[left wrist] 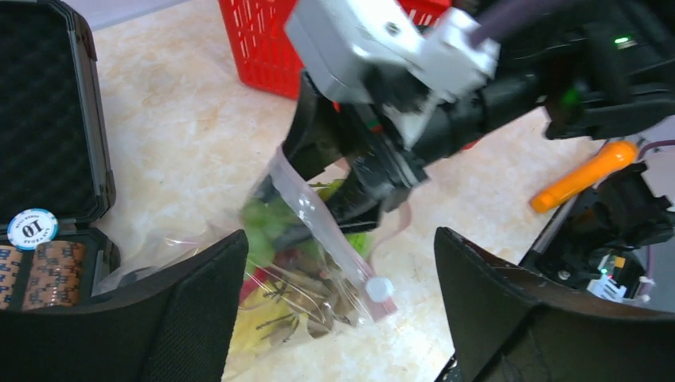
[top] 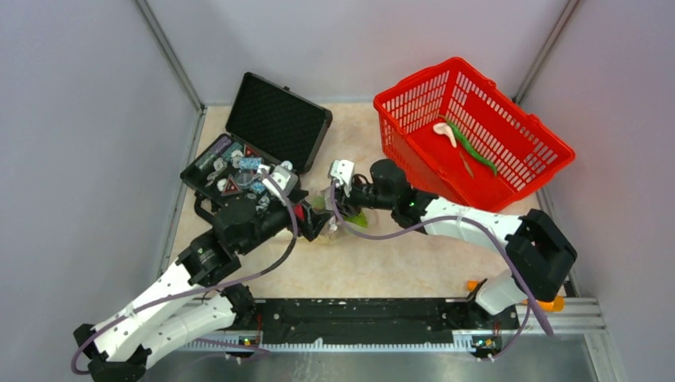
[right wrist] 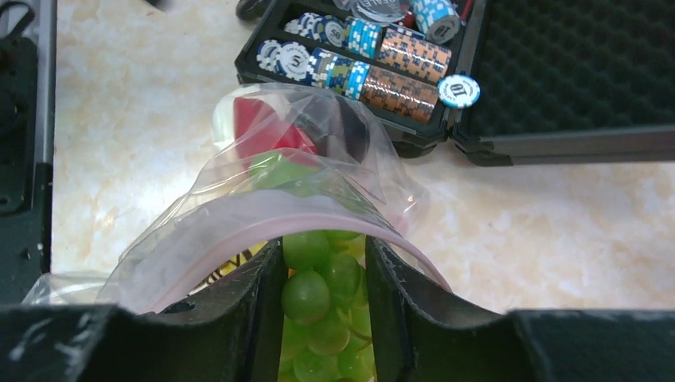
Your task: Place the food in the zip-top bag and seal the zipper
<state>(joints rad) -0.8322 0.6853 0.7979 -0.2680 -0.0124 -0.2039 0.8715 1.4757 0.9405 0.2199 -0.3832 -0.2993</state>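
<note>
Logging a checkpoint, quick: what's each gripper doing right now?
Left gripper: open, holding nothing.
Right gripper: jaws around the green grapes at the zip-top bag mouth; whether it grips them cannot be told.

Left arm [top: 171, 286] extended forward, left gripper [left wrist: 338, 255] with jaws spread wide. Right arm [top: 462, 223] folded inward, right gripper [right wrist: 325, 247] directly ahead of the left, jaws partly apart.

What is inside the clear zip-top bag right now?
Inside the zip-top bag: a yellow leafy bunch, brown bits and a red piece. Green grapes sit at its mouth between the fingers of the right gripper, which hides whatever lies below.
</note>
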